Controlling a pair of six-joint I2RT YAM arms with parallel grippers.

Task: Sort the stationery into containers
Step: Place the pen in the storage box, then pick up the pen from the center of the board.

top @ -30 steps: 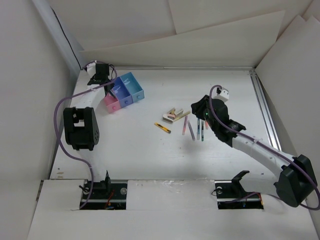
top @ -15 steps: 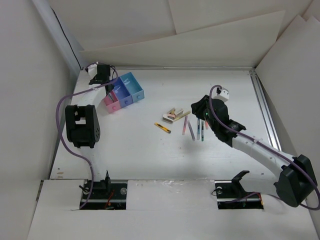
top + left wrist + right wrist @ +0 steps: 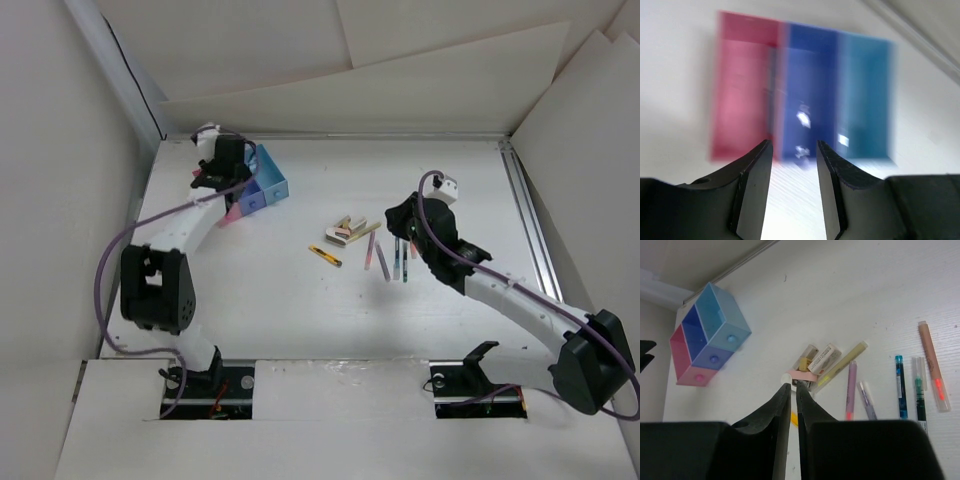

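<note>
Top view: left gripper [image 3: 210, 176], having swung over the containers [image 3: 270, 182], is hovering there; stationery [image 3: 368, 246] is lying mid-table near the right gripper [image 3: 400, 222]. Left wrist: jaws are parting, empty, suggesting a drop. Right wrist: jaws are closing almost together, nothing visibly held.

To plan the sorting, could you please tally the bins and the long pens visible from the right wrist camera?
Bins: 3 (pink bin, dark blue bin, light blue bin)
Pens: 6 (olive pen, purple pen, lilac pen, blue pen, green pen, peach pen)
Total: 9
</note>
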